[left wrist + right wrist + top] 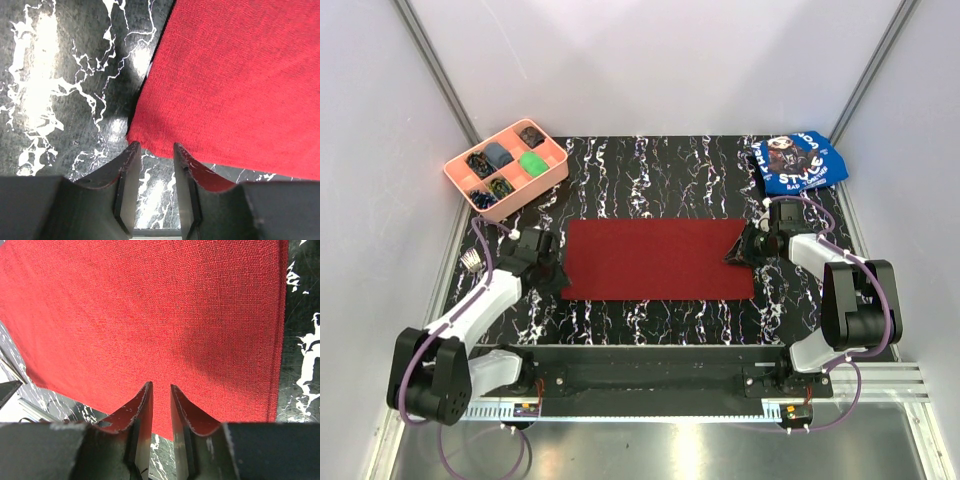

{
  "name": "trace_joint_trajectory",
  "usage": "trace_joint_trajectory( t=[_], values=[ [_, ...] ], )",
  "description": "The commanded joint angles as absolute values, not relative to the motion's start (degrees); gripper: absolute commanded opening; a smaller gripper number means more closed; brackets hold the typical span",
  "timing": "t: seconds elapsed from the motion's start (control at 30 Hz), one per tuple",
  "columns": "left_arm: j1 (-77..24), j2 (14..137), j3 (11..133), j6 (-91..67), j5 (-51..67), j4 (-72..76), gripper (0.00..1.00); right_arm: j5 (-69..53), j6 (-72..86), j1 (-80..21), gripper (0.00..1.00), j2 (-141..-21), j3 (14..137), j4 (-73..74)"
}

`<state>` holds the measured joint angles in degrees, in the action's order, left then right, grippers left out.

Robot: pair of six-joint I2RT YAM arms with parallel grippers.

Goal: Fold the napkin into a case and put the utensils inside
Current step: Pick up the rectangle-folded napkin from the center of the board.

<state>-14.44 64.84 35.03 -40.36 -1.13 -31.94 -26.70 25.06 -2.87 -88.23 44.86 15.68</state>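
Note:
The dark red napkin [655, 258] lies flat on the marbled table as a wide folded rectangle. My left gripper [552, 272] sits at its left edge near the front corner. In the left wrist view the gripper [154, 146] is open with a narrow gap, holds nothing, and the napkin corner [137, 137] lies just beyond the fingertips. My right gripper [735, 255] is over the napkin's right end. In the right wrist view it [160, 385] hovers over the cloth [150, 310] with the jaws slightly apart and nothing between them. Silver utensils [472, 262] show at the far left, partly hidden by the left arm.
A pink compartment tray [455, 170] with small items stands at the back left. A blue printed cloth [800, 160] lies at the back right. White enclosure walls close in on both sides and the back. A metal rail runs along the near edge.

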Motion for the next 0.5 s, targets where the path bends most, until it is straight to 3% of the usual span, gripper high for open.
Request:
trace_joint_trajectory(
  t=[0.0, 0.13, 0.37, 0.47],
  values=[
    [-14.06, 68.98, 38.23, -39.29, -1.41, -31.55, 0.37, -27.86, 24.17, -2.99, 0.29, -85.87, 44.74, 14.24],
    [-14.06, 67.86, 37.27, -40.43, -0.97, -31.55, 0.4, -28.04, 23.99, -3.08, 0.28, -85.78, 44.56, 14.33],
    [-14.06, 67.58, 35.07, -41.04, -0.79, -27.16, 0.32, -20.87, 26.53, -3.08, 0.28, -84.38, 43.42, 15.29],
    [-13.8, 72.77, 38.4, -40.17, -3.24, -32.32, 0.24, -11.56, 27.94, -3.08, 0.41, -81.49, 44.38, 19.76]
  ],
)
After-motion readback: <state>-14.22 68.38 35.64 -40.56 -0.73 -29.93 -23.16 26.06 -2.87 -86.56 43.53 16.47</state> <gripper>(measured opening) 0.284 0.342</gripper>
